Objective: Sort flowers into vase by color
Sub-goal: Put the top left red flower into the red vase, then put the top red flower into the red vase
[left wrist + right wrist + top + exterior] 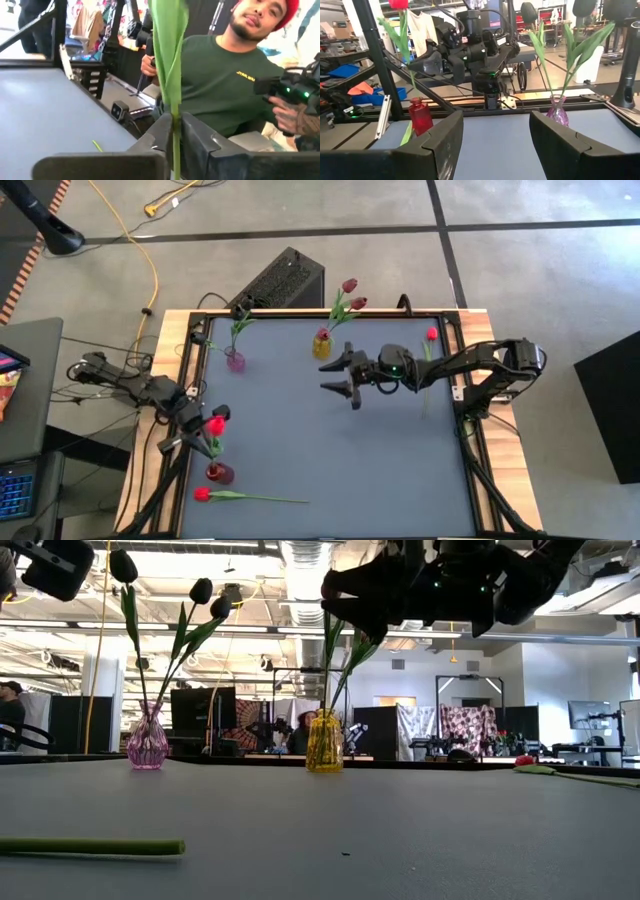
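My left gripper (203, 430) is shut on a red tulip (215, 423) that stands upright over the red vase (219, 473) by the table's left edge. In the right wrist view the tulip's stem (409, 70) runs down to that vase's mouth (418, 101). My right gripper (335, 373) hovers open above the table's middle, near the yellow vase (321, 345) with maroon tulips (349, 285). A pink vase (235, 361) holds near-black tulips (201, 590). One red tulip (201, 494) lies flat near the near edge. Another (431, 335) lies by the right edge. My left gripper pinches the red tulip's green stem (175, 137) between its two fingers, just below a long leaf (170, 50). The fingers lie level, across the stem. The tulip stands upright in the hold, with its head above the gripper and its lower end at the red vase's mouth.
A person in a green shirt (225, 85) sits beyond the table's near edge. A black frame rail (470, 430) runs along the table's edges. Bare grey table top (380, 470) lies between the vases and the near edge.
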Robot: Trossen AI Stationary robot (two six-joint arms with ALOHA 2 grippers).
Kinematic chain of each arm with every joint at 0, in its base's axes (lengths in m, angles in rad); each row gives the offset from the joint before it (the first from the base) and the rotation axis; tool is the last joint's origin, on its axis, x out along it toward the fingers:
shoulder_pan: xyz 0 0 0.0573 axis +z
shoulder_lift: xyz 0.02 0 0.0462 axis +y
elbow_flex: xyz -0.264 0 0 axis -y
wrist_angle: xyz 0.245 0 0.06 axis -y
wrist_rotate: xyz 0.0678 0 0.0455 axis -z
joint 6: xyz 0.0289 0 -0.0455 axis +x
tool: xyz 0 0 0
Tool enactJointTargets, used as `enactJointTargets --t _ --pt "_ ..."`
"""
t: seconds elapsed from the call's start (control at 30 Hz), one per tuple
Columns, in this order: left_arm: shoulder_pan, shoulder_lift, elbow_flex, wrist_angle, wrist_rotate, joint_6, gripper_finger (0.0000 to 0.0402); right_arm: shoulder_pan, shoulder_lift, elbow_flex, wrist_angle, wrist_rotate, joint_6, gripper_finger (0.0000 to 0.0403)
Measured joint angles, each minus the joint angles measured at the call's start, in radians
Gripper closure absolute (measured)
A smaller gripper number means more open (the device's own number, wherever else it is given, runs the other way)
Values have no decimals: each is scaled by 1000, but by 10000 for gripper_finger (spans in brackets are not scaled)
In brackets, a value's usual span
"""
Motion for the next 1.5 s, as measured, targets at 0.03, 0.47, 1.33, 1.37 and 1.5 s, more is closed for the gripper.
enactJointTargets --t 0.03,0.47,1.33,1.37,1.5 --pt "0 0 0 -9 -11 -17 368 -1 0 0 0 0 0 148" --pt "0 0 0 -151 4 -313 296 -6 0 0 -2 0 -1 148" --pt "0 0 240 -797 -83 -696 319 16 0 0 -101 -9 -50 148" --pt "0 0 249 -810 -113 -683 319 17 0 0 -107 -9 -50 148" --pt "0 0 274 -826 -263 -586 319 17 0 0 -156 -10 -45 148"
